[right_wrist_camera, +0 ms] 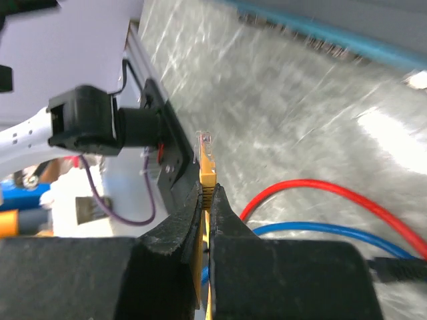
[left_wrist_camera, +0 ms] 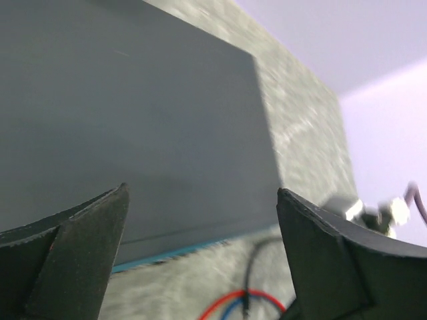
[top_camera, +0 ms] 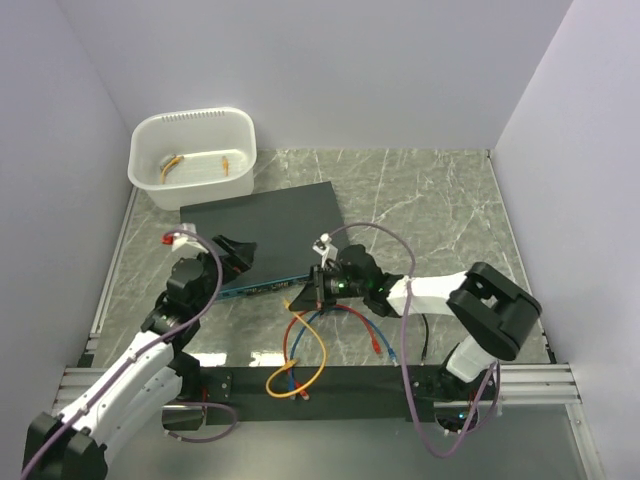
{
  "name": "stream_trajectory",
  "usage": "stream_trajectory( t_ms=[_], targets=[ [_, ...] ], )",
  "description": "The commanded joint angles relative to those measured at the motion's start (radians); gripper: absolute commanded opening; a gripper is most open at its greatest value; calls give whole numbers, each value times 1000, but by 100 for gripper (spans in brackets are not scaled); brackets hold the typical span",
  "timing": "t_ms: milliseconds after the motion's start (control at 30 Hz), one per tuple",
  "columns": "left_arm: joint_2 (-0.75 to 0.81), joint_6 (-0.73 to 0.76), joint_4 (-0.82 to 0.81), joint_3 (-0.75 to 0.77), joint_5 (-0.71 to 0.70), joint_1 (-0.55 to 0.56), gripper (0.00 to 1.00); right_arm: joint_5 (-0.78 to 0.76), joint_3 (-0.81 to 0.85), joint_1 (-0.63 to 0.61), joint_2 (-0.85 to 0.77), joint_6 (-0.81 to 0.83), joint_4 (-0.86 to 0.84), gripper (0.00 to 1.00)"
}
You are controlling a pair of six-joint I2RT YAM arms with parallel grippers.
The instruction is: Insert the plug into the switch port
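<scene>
Top external view is showing the flat black box point(top_camera: 275, 222) lying aslant on the marbled surface point(top_camera: 440, 210), its narrow teal-blue face point(top_camera: 262, 289) facing the arms. The right end effector point(top_camera: 308, 292) is hanging just in front of that face, near its right end. The left end effector point(top_camera: 232, 252) is sitting over the box's left front corner.

In the right wrist view the right end effector point(right_wrist_camera: 205, 192) is pressing its two black fingers point(right_wrist_camera: 175, 227) together, pinching the orange boot just behind the plug point(right_wrist_camera: 206, 148). The plug's clear tip is sticking out beyond the fingertips. The switch port point(right_wrist_camera: 313, 44) is showing only as one of a blurred row of sockets along the teal strip at the upper right. Which socket the plug is lining up with cannot be told. Bare surface is lying between the plug and the row, so the plug is not in a port.

A red cable point(right_wrist_camera: 320, 189) and a blue cable point(right_wrist_camera: 320, 231) are curving over the surface beside the right fingers.

In the left wrist view the left end effector point(left_wrist_camera: 201, 200) is standing spread wide and gripping nothing. Its fingertips point(left_wrist_camera: 107, 213) are framing the box's dark top and teal edge. They are not touching the box.

A white tub point(top_camera: 240, 168) is sitting at the back left, close behind the left arm.
</scene>
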State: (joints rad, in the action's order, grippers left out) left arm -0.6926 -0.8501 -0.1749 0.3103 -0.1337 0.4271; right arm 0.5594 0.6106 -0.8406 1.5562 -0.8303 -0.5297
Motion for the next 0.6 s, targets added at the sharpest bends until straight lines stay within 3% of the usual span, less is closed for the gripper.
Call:
stream_trajectory(
  t_ms=[0, 200, 567],
  targets=[
    [65, 19, 155, -11, -121, -42, 99, 60, 38, -40, 59, -64, -113, 0],
    [91, 20, 169, -22, -90, -71, 99, 42, 29, -46, 117, -113, -184, 0],
    [-30, 28, 49, -22, -26, -71, 98, -6, -109, 26, 242, -181, -352, 0]
  ],
)
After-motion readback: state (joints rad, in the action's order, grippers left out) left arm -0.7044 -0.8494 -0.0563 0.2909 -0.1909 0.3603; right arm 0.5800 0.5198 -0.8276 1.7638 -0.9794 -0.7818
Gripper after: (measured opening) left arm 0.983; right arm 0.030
